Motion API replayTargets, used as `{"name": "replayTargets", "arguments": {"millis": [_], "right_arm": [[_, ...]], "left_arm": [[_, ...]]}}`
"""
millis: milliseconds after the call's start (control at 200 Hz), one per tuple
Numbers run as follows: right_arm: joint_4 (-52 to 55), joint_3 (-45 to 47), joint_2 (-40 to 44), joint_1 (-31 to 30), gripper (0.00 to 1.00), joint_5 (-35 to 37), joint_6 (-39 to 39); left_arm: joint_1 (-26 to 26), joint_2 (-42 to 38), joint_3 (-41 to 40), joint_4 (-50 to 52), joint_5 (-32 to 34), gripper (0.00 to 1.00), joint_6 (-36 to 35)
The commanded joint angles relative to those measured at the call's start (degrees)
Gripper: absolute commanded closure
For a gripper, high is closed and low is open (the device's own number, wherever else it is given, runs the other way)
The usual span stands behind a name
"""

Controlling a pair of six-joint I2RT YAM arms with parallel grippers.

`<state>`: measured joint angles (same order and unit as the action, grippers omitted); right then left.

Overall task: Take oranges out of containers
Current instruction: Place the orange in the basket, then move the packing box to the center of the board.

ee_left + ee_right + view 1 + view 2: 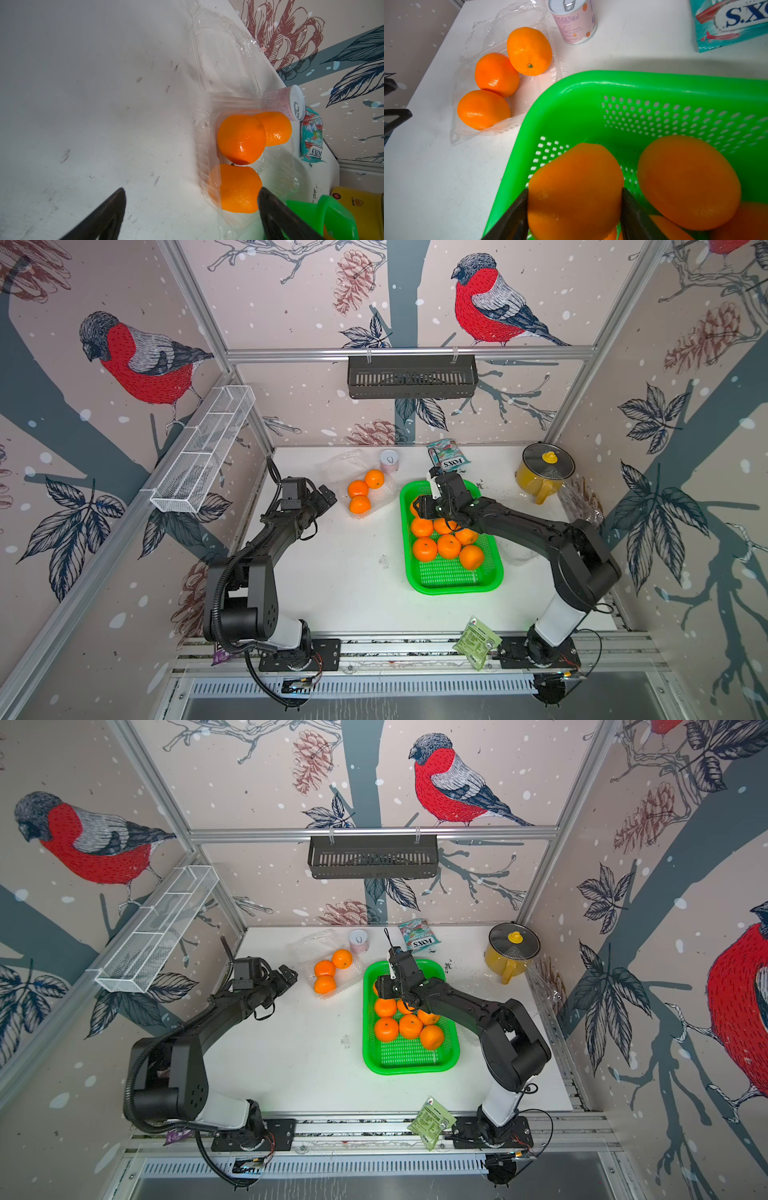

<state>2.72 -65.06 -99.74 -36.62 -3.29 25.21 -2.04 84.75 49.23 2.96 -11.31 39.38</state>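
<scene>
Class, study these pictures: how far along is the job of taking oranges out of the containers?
Done: several oranges lie in the green tray. In hand: the right gripper grips another orange over the tray. Left: three oranges sit in the open container; the left gripper hovers open beside it.

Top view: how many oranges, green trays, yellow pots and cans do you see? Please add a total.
Oranges: 10
Green tray: 1
Yellow pot: 1
Can: 1
Total: 13
</scene>
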Motion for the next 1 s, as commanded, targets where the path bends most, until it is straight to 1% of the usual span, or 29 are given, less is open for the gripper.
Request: {"name": "replayTargets", "arguments": {"millis": [0, 155, 205, 225, 235, 350, 475, 570, 585, 655, 720, 805, 901, 931, 996], "right_arm": [[0.2, -0.95, -1.02, -0.5, 0.4, 1.6, -2.06], [2.97, -1.79, -0.66, -0.73, 0.23, 4.32, -4.17], [4.47, -2.17, -0.09, -0.73, 0.13, 6.27, -4.45], [4.83, -2.28, 0.15, -0.73, 0.02, 7.08, -4.8], [5.01, -2.4, 0.29, -0.73, 0.0, 7.29, -4.88], [7.5, -3.41, 1.88, -0.64, 0.0, 9.68, -6.68], [8.03, -3.21, 5.7, -0.81, 0.01, 10.1, -8.1], [6.6, -1.4, 10.57, -1.75, 0.01, 11.01, -9.7], [6.39, -1.1, 11.31, -1.89, 0.01, 11.18, -9.92], [4.96, 0.82, 15.27, -2.67, 0.01, 11.78, -10.93], [3.42, 3.01, 19.09, -3.39, 0.01, 12.86, -11.5], [1.87, 5.86, 24.06, -3.54, 0.01, 13.2, -11.69], [-0.43, 10.32, 27.67, -3.39, 0.01, 13.81, -12.37], [-0.98, 11.81, 29.94, -3.3, 0.01, 14.14, -12.55], [-1.27, 14.01, 31.7, -3.19, 0.0, 15.11, -12.66]], "left_arm": [[-0.07, 0.4, 0.84, 0.26, 1.64, 0.06, -0.9], [-0.07, 2.78, 2.3, 0.21, 0.1, 0.21, -0.83], [-0.06, 3.67, 2.78, 0.13, -0.8, 0.25, -0.8], [-0.04, 4.04, 2.93, -0.03, -1.27, 0.26, -0.67], [-0.04, 4.2, 3.01, -0.12, -1.55, 0.27, -0.56], [0.32, 6.08, 3.92, -0.94, -3.88, 0.35, -0.01], [1.53, 8.06, 5.91, -0.7, -3.6, 0.36, 0.35], [2.83, 9.98, 7.6, 0.48, -2.14, 0.36, 0.13], [3.0, 10.4, 9.32, 0.66, -1.79, 0.36, 0.1], [3.55, 12.81, 11.79, 1.75, -0.92, 0.38, 0.58], [3.58, 14.95, 13.14, 1.19, -1.66, 0.46, 1.69], [3.61, 17.45, 14.94, 1.48, -1.83, 0.52, 2.62], [3.54, 19.96, 17.13, 3.05, -1.31, 0.58, 2.94], [3.58, 20.46, 17.59, 3.25, -1.18, 0.6, 2.9], [3.62, 21.49, 18.54, 3.69, -0.85, 0.62, 2.99]]}}
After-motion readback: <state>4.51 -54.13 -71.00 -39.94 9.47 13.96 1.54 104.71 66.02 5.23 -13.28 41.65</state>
